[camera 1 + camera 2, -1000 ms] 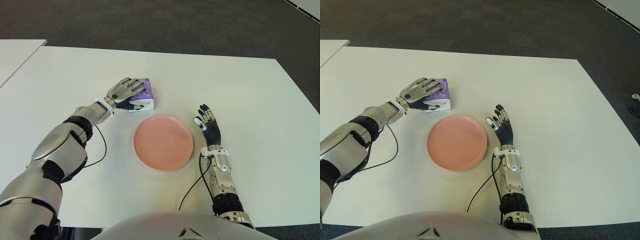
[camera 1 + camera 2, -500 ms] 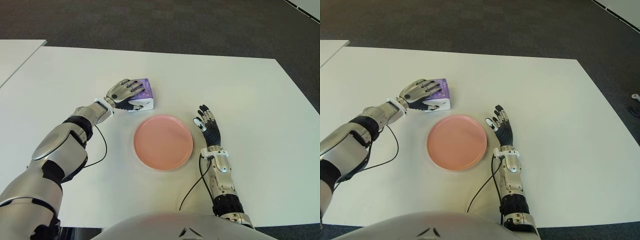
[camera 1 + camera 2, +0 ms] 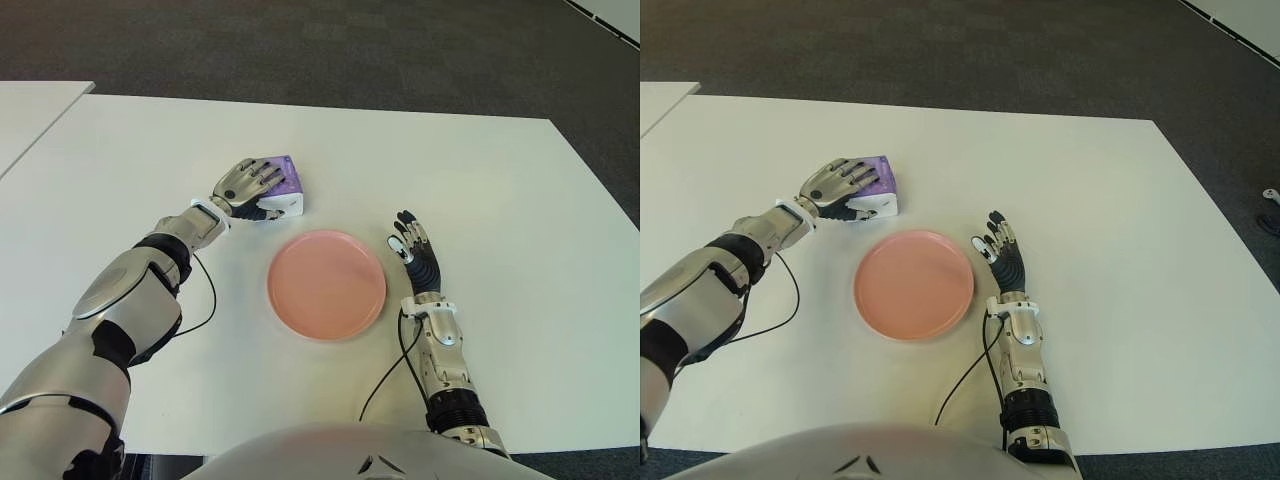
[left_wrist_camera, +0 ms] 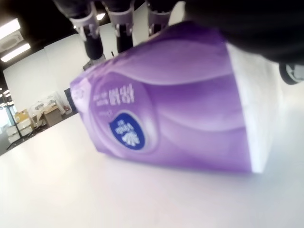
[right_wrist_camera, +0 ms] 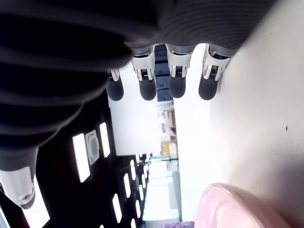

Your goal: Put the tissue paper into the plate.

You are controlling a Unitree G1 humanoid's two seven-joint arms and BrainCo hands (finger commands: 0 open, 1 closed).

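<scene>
The left robot hand (image 3: 246,186) is stretched far out over the white bench (image 3: 480,180), with its arm reaching forward and a little toward the middle. Its fingers (image 3: 262,176) reach out open over the top of the purple tissue pack (image 3: 285,184), and its thumb is at the near side, so this robot hand is open around the pack, not holding it yet. The pack sits on the bench, as the left wrist view shows, with its purple side and white end (image 4: 259,114) in plain sight. It is just behind the pink plate (image 3: 327,283), off the plate's far left edge, and not in the plate yet. The right robot hand (image 3: 415,250) shows just to the right of the plate. Its fingers point straight ahead, flat and relaxed, and it holds nothing.
</scene>
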